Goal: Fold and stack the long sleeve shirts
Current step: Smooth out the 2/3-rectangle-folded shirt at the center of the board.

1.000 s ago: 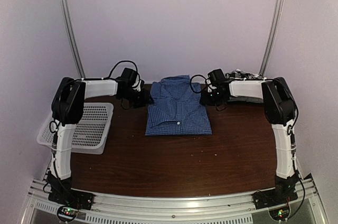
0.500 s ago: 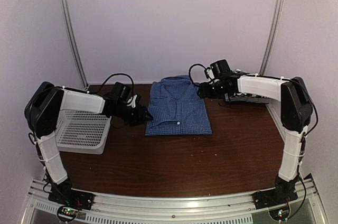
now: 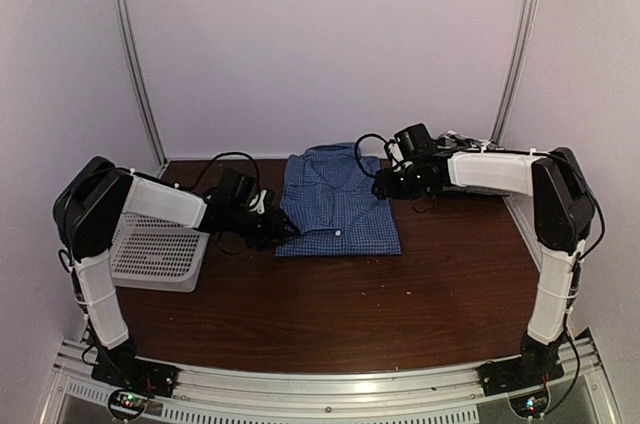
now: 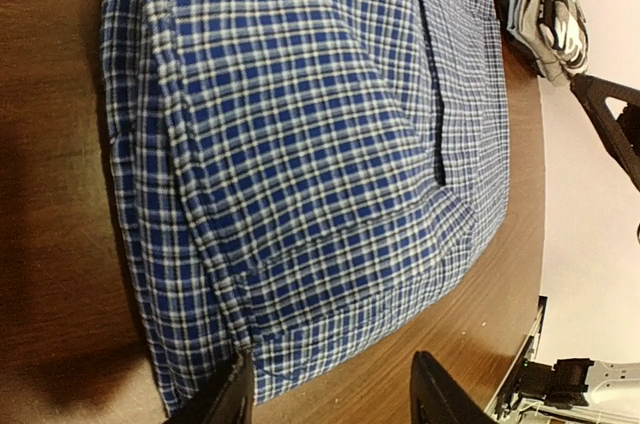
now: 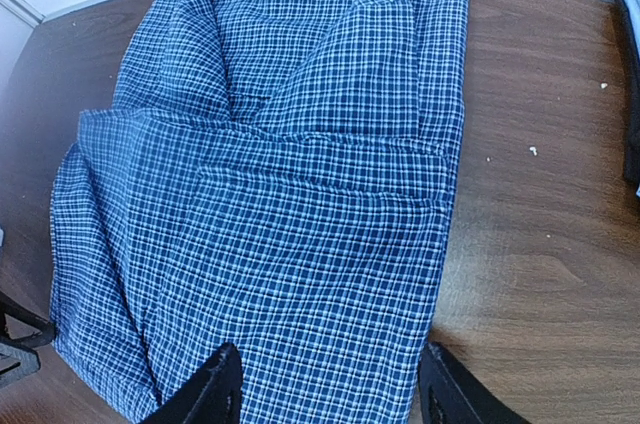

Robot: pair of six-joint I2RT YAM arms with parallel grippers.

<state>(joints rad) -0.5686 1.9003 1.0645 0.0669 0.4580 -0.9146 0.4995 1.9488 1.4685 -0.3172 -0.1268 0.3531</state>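
The blue fine-checked shirt (image 3: 338, 206) lies folded at the back middle of the table, collar toward the wall. My left gripper (image 3: 283, 229) is low at its front left corner. In the left wrist view the gripper (image 4: 335, 399) is open, with that corner of the shirt (image 4: 300, 144) between its fingers. My right gripper (image 3: 385, 184) is at the shirt's right edge. It is also open (image 5: 330, 394), astride the edge of the cloth (image 5: 280, 194). A stack of folded cloth lies to the right of the blue shirt.
A white mesh basket (image 3: 160, 249) stands at the left edge of the table, under the left arm. Dark wood table (image 3: 340, 304) stretches in front of the shirt. More folded cloth (image 5: 630, 44) shows at the right edge of the right wrist view.
The left arm has swung from the back left forward and right, to the shirt's front left corner. The right arm has lifted a little, and its gripper is still at the shirt's right edge.
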